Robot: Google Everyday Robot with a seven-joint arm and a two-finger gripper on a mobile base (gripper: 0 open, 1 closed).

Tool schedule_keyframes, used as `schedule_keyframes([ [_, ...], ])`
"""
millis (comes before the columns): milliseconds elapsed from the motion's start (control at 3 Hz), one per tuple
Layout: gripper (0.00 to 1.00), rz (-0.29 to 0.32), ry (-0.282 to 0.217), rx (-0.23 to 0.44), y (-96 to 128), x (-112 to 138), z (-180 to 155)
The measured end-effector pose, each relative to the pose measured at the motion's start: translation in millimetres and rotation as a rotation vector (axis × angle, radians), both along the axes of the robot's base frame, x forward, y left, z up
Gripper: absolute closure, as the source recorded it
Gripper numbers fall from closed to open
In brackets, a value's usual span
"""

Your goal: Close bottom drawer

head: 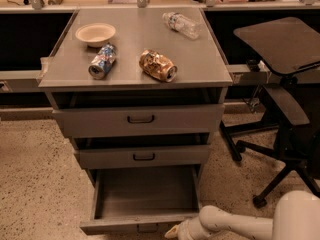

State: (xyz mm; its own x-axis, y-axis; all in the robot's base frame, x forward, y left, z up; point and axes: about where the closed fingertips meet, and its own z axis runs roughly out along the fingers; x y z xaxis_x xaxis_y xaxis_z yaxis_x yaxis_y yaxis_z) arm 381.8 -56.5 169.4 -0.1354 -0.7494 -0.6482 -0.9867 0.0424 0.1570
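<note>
The bottom drawer (145,196) of the grey cabinet stands pulled far out, showing a deep bare tray. Its narrow front (115,227) runs along the lower edge of the camera view, with a small black handle (148,228) at the centre. My gripper (174,231) sits at the right end of that front, at or just against it, on the end of my white arm (235,224), which comes in from the lower right.
Above it are the mid-sized drawer (144,156) and the top drawer (140,119), both slightly ajar. The cabinet top (135,44) carries a bowl (95,34), a blue can (101,61), a crumpled brown can (158,66) and a plastic bottle (181,24). An office chair (282,99) stands close on the right.
</note>
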Motion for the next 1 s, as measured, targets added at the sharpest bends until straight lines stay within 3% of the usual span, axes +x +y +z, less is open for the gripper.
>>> schedule_keyframes([
  [333, 0.72, 0.007, -0.070, 0.111, -5.8, 2.1, 0.1],
  [667, 0.95, 0.007, -0.127, 0.131, -10.4, -0.9, -2.9],
  [1000, 1.00, -0.059, -0.170, 0.139, -12.8, 10.3, -21.8],
])
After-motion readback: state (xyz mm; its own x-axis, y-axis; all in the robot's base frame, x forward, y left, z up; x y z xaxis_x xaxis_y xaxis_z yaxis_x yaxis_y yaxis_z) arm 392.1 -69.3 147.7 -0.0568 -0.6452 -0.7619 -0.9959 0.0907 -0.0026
